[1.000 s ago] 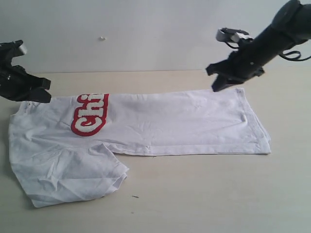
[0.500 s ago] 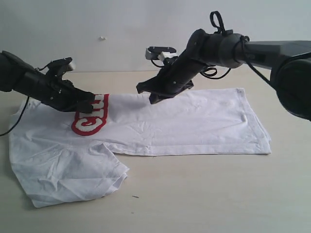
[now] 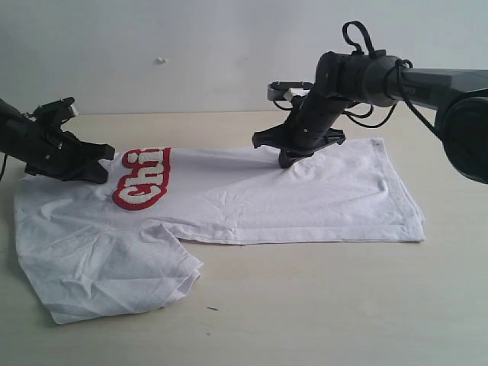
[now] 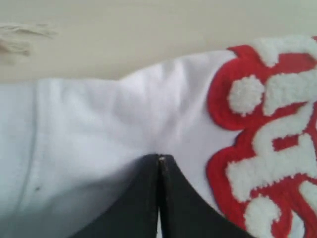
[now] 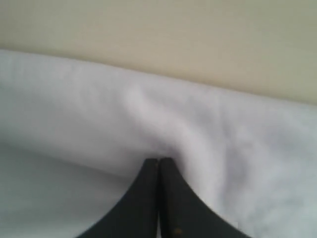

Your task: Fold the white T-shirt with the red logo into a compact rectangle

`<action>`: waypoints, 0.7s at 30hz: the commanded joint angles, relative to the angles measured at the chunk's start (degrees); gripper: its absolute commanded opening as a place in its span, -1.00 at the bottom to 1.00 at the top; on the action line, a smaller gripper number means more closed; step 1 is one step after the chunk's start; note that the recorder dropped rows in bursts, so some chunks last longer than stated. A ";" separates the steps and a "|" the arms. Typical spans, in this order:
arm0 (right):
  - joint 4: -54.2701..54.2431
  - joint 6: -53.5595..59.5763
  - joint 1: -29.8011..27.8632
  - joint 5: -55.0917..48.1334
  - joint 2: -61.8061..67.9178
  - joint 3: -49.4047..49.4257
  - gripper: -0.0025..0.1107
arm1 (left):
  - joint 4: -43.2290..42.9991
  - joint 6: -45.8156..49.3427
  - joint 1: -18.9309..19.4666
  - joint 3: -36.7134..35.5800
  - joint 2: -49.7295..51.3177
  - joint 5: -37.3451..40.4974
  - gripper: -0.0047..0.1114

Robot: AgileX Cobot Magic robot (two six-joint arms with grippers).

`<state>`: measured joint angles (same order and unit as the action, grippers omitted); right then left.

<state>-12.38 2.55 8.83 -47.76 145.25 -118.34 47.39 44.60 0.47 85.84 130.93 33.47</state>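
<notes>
Two closed pairs of fingers touch the creased white T-shirt (image 3: 290, 198), folded lengthwise on the desk (image 3: 328, 305): left fingers (image 3: 91, 169) just beside the red logo (image 3: 141, 181), right fingers (image 3: 288, 158) well apart from it

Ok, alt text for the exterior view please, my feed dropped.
A white T-shirt lies folded lengthwise on a beige table, its red logo half hidden at the fold. Both grippers are shut, tips down on the far edge: the left gripper beside the logo, the right gripper mid-shirt.
</notes>
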 commanded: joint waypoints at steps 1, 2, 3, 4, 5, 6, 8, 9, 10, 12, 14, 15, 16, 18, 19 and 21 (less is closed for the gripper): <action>1.81 5.76 -2.63 -4.03 -0.85 0.57 -0.96 | -2.97 -0.49 2.41 -0.36 -1.67 0.70 -0.92; 0.79 7.70 -2.82 -3.92 -1.70 0.57 -0.96 | -3.20 -0.49 2.41 -0.36 -2.29 1.15 -0.92; 0.35 8.90 -2.96 -3.92 -2.57 0.57 -0.96 | -3.96 -0.26 2.41 -0.36 -2.84 1.61 -0.92; 0.22 8.90 -3.05 -3.92 -3.39 0.57 -0.96 | -5.20 0.10 2.41 -0.36 -3.54 2.45 -0.92; -0.04 8.90 -3.32 -4.03 -4.14 0.57 -0.96 | -6.39 0.10 2.41 -0.36 -4.36 3.35 -0.92; -0.64 8.78 -3.47 -4.14 -4.73 0.57 -0.96 | -6.79 0.10 2.29 -0.36 -5.15 4.41 -0.92; -1.54 8.78 -3.81 -5.27 -5.74 0.57 -0.96 | -6.98 0.19 2.29 -0.36 -7.08 7.49 -0.92; -1.43 8.89 -3.91 -6.16 -6.27 0.57 -0.96 | -6.98 0.19 2.29 -0.71 -8.34 8.62 -0.92; -0.85 8.89 -4.30 -7.77 -7.29 0.67 -0.96 | -7.29 0.93 2.05 -2.47 -11.28 9.87 -0.92; -0.67 7.14 -5.56 -9.04 -8.64 0.91 -0.96 | -9.71 1.78 0.64 -7.44 -16.79 9.06 -0.92; -0.19 7.27 -6.45 -12.08 -9.57 0.91 -0.96 | -11.49 1.68 -1.30 -13.28 -22.50 7.77 -0.92; 0.41 7.42 -6.45 -13.19 -9.57 0.91 -0.96 | -11.63 1.81 -2.19 -14.96 -24.67 8.52 -0.92; 0.92 7.42 -6.46 -14.11 -9.57 0.91 -0.96 | -12.11 1.82 -3.15 -16.34 -25.99 9.16 -0.92; 1.24 7.42 -6.46 -14.18 -9.57 1.30 -0.96 | -12.64 1.82 -6.52 -19.82 -29.24 9.96 -0.92; 1.24 7.42 -6.46 -12.35 -10.85 2.51 -0.96 | -13.43 1.82 -11.35 -23.03 -31.72 9.47 -0.92; 0.84 7.42 -7.02 -8.87 -13.58 5.28 -0.96 | -16.95 -1.32 -18.23 -27.53 -34.04 5.75 -0.92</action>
<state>-11.44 9.85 2.43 -59.82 134.71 -115.02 33.30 45.75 -12.41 62.01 99.09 41.86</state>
